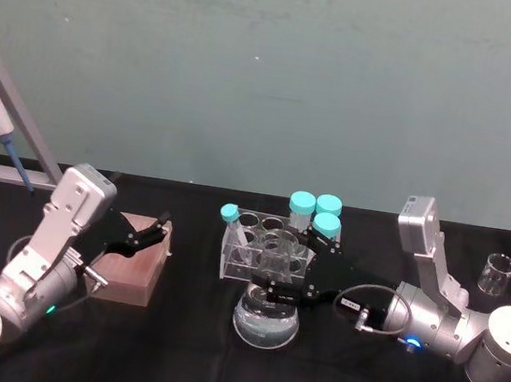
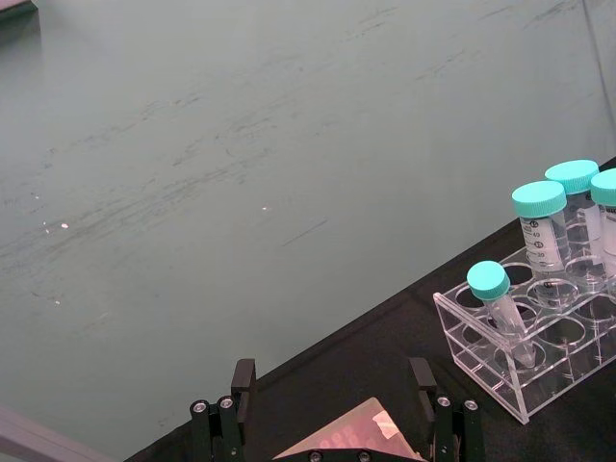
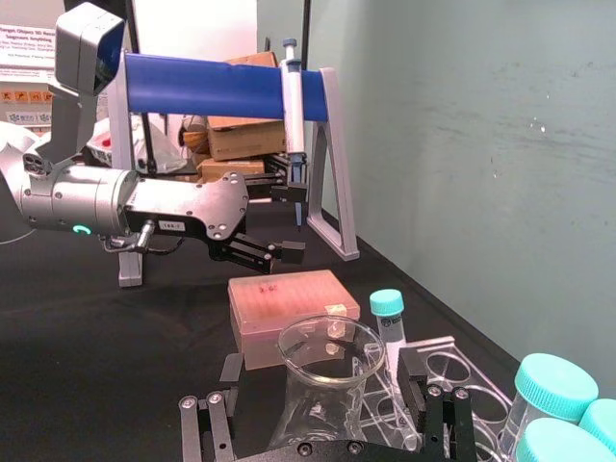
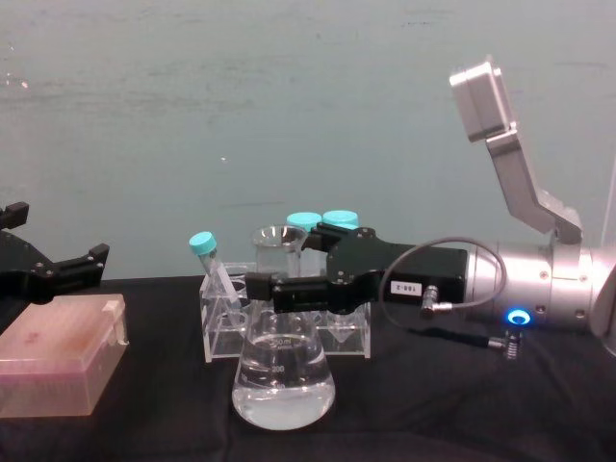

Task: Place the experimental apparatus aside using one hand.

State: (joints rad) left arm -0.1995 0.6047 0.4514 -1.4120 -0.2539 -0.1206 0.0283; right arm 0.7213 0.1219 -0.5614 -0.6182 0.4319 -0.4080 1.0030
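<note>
My right claw [image 1: 272, 290] straddles the conical flask [image 4: 284, 385] at its narrow neck, the surest hold, fingers apart, not yet pinching; it stands on the counter [image 1: 167, 358] before the tube rack [image 1: 246, 246]. My left claw [image 1: 158, 232] hangs spread over the tip box [image 1: 136, 274].

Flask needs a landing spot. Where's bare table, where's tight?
Free: black cloth between the pink tip box and the conical flask, plus the front strip before them. Crowded: tube rack close behind the flask, right pincer open around its neck, left pincer open above the tip box.
</note>
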